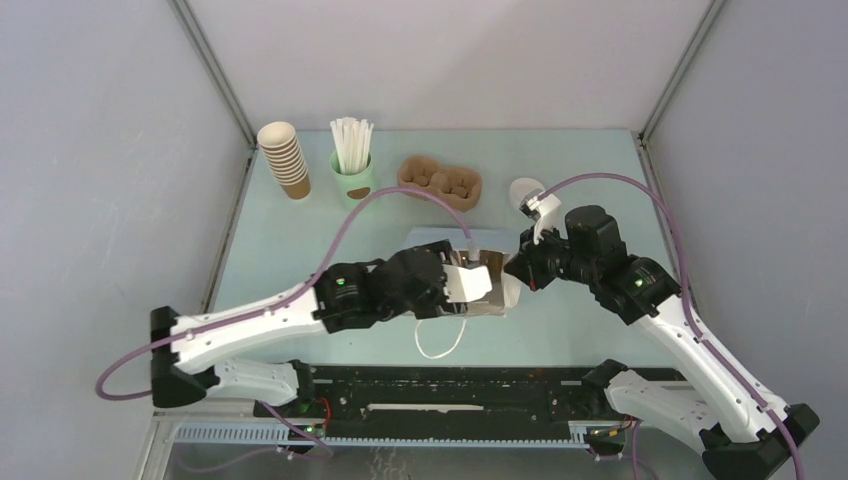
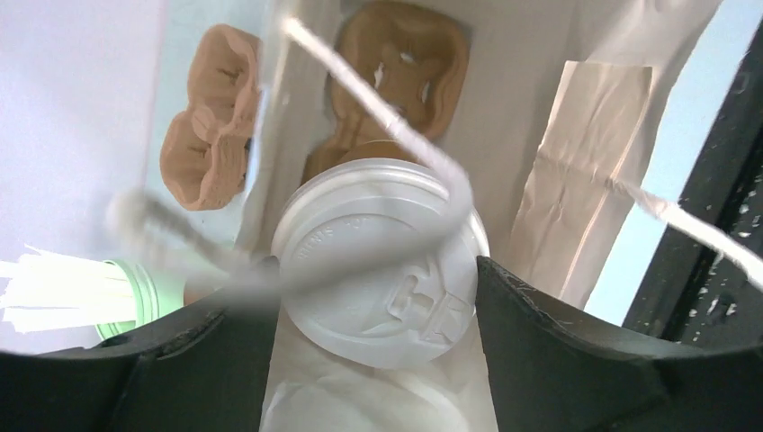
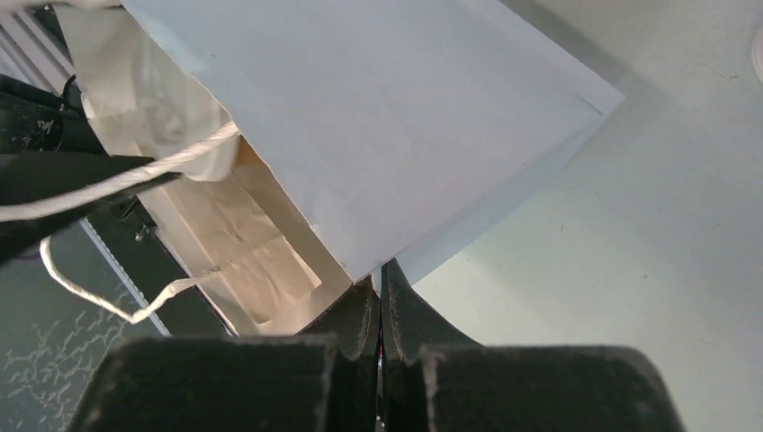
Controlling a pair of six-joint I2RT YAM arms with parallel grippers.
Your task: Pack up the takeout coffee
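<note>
The takeout coffee [image 2: 378, 261], a cup with a round white lid, sits between my left gripper's [image 2: 373, 288] two black fingers, which press on the lid's sides. It is in the mouth of a white paper bag [image 1: 432, 240] that stands upright mid-table. A brown pulp carrier [image 2: 400, 72] lies deeper in the bag, below the cup. From above, my left gripper [image 1: 474, 281] reaches into the bag's opening and the cup is hidden. My right gripper [image 1: 519, 268] is shut on the bag's rim, its fingers pinching the paper edge [image 3: 380, 270].
A second pulp carrier [image 1: 440, 183] sits at the back centre. A stack of lidless brown cups [image 1: 285, 158] and a mint-green cup of straws [image 1: 352, 172] stand at the back left. A loose white lid [image 1: 524, 191] lies behind my right wrist. The bag's string handle [image 1: 440, 340] loops toward the near edge.
</note>
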